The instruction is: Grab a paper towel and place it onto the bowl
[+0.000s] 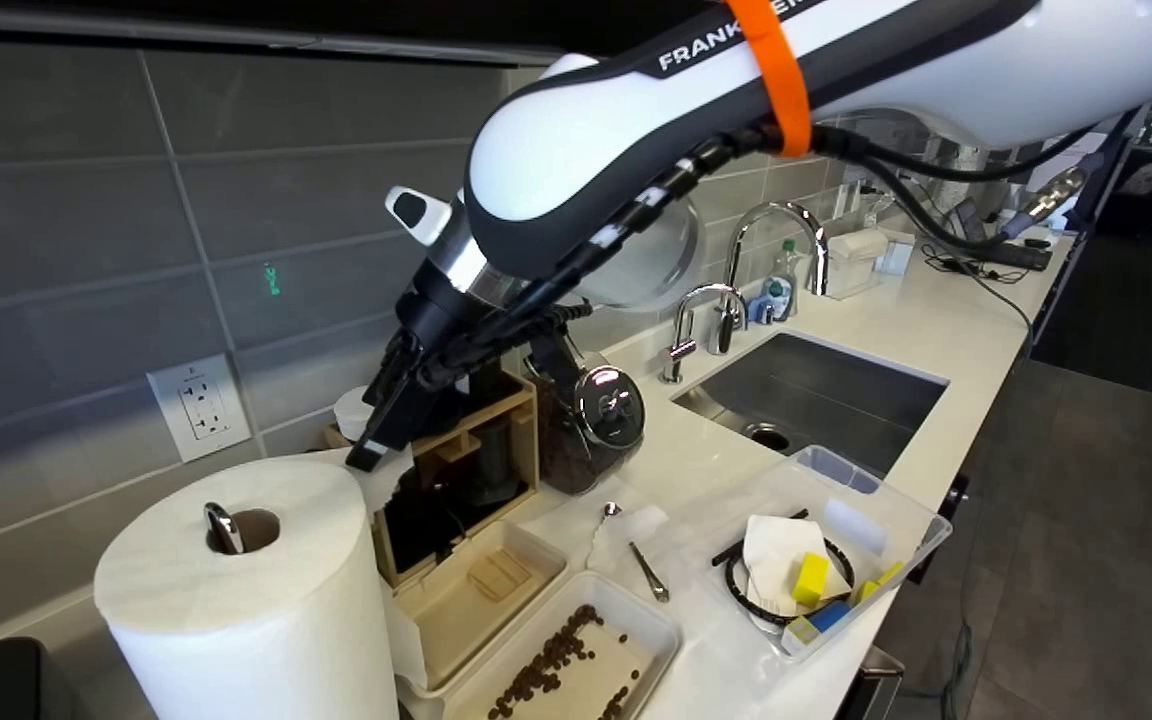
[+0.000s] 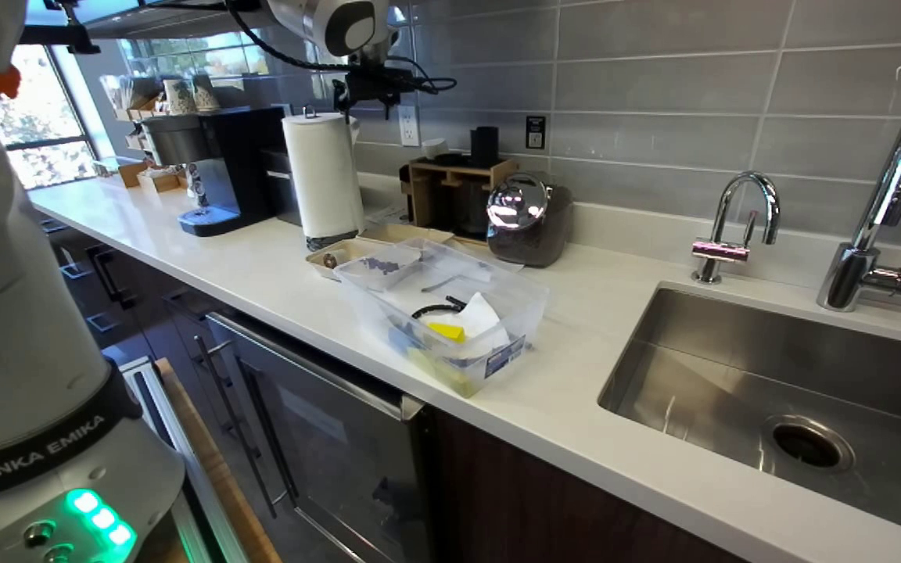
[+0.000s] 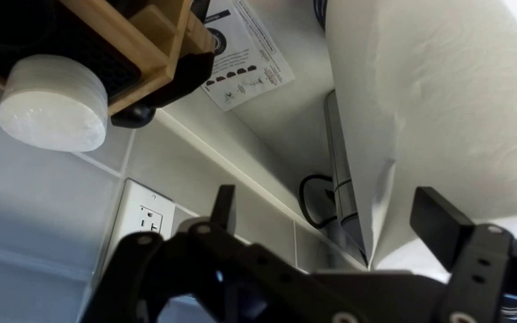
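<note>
We have the gripper spread wide, nothing pinched: a finger stands on the wall side, its opposite on the roll side. Between them in the wrist view lies the loose edge of the paper towel, jutting from the roll, which stands between the worktop's front and back edges. If we close too shallow, we expect that thin edge to slip out. If the roll-side finger bites deeper layers, we may drag several sheets or tip the roll; whether it touches, we cannot tell.

The roll looks free to turn on its post, so a slow pull could unwind a strip instead of tearing a sheet.

Farther out, a tray of brown beans sits between the roll and the clear bin; a low, trailing sheet could sweep beans toward the front edge. The bin lies near that edge, short of the sink's nearest corner. We cannot make out a bowl for certain, so misjudging the target could leave the towel draped over a rim or sliding off the front edge.
</note>
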